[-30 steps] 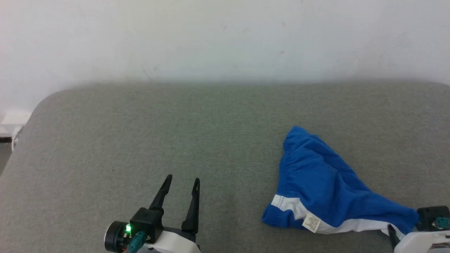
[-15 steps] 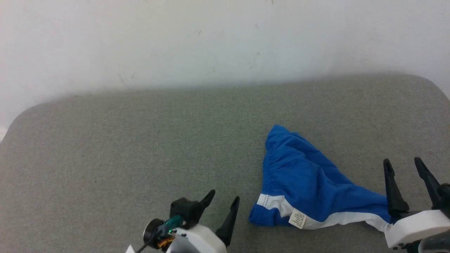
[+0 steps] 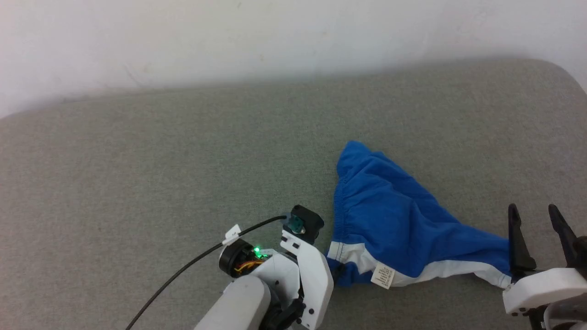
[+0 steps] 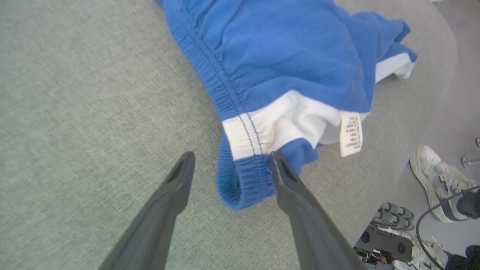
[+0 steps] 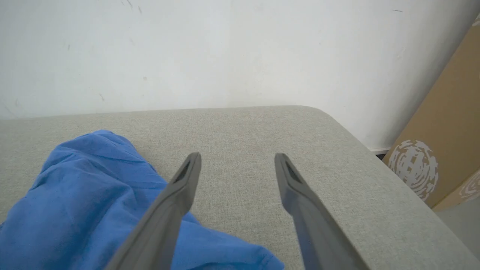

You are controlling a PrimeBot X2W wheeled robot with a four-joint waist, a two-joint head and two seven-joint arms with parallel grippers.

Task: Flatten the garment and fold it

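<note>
Straddling garment [image 3: 394,220] waistband corner, left claw [image 4: 228,159] spread, moved in since earlier; right claw [image 3: 532,208] spread, beside opposite end.

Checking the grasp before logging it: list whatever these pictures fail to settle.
Head view: fingertips of the left gripper are hidden beneath its own wrist.
Left wrist view: the print on the care label is too small to read.
All views: the underside of the garment is hidden by its own folds.
</note>
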